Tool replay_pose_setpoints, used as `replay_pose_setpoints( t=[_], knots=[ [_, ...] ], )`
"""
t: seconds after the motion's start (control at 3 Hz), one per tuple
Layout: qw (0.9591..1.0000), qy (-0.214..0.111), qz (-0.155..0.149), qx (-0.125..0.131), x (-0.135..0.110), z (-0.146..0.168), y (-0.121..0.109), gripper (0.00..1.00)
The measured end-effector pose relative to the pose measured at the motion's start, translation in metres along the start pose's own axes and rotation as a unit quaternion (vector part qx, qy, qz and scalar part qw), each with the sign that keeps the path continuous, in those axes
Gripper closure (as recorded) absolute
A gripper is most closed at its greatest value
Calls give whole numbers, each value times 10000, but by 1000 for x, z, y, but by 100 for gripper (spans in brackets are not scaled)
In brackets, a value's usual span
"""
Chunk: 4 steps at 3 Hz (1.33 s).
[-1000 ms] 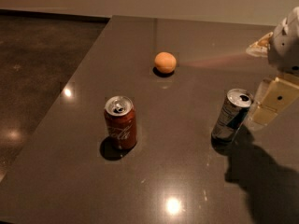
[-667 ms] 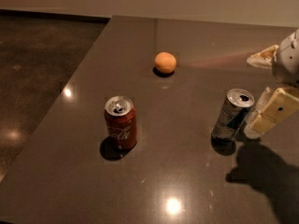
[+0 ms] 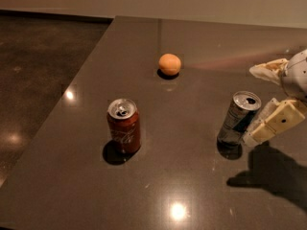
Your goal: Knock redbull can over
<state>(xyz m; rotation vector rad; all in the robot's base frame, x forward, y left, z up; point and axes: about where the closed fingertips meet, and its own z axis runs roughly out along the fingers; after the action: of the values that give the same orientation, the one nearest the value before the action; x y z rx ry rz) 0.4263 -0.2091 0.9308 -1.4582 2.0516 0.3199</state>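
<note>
The redbull can point(image 3: 238, 117), slim, silver and dark blue with an open silver top, stands on the dark table point(image 3: 192, 186) at the right, its top leaning slightly right. My gripper point(image 3: 263, 130), cream-coloured, comes in from the right edge and sits open near the can's right side, well above the table, near the height of its top. The arm's white wrist point(image 3: 297, 75) is above it.
A wider red cola can point(image 3: 124, 125) stands upright left of centre. An orange point(image 3: 170, 64) lies farther back. The table's left edge runs diagonally, with dark floor point(image 3: 33, 80) beyond it. The arm's shadow falls on the table at the lower right.
My gripper has moved down and left, closing in on the redbull can's right side. The can still stands in the same spot. The cola can and orange have not moved.
</note>
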Motion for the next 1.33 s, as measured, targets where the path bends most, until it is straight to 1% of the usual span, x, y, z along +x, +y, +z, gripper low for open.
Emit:
replay_pose_setpoints(
  t=[0.33, 1.0, 1.33],
  knots=[
    [9989, -426, 105, -166, -7, 9, 8, 2],
    [9966, -729, 197, -321, -17, 17, 14, 46],
    [9960, -804, 257, -282, -24, 11, 14, 70]
  ],
)
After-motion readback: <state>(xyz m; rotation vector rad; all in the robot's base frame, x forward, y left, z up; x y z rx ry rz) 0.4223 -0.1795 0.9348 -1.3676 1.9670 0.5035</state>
